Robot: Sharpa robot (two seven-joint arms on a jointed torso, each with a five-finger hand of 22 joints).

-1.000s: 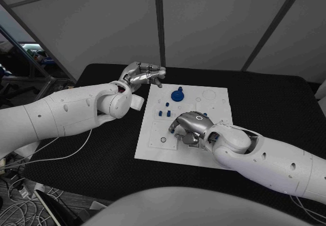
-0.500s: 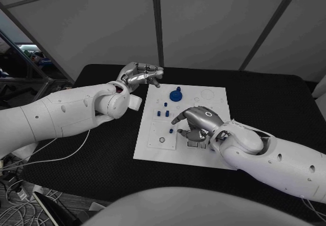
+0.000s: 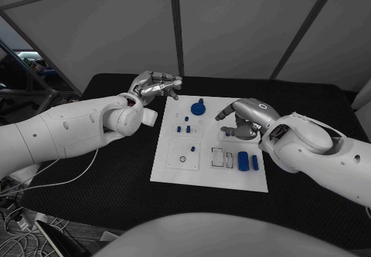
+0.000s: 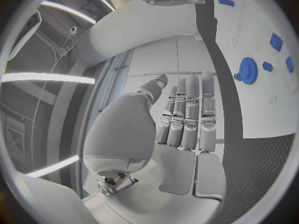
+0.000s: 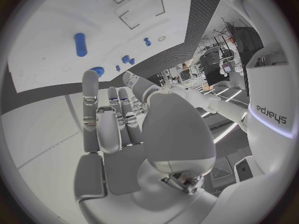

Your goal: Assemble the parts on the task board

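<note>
Task board [image 3: 179,174] carries blue parts [image 3: 247,160], some seemingly seated.

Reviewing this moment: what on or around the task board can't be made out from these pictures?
- Head view: the right hand covers part of the task board; what lies beneath it is hidden.
- Head view: the small blue parts beside the blue gear are too small to tell their shape.
- Left wrist view: the left hand shows its fingers straight and together; the board is cut off at the circle's rim.
- Right wrist view: the board's far compartments bend out of the circle.
</note>
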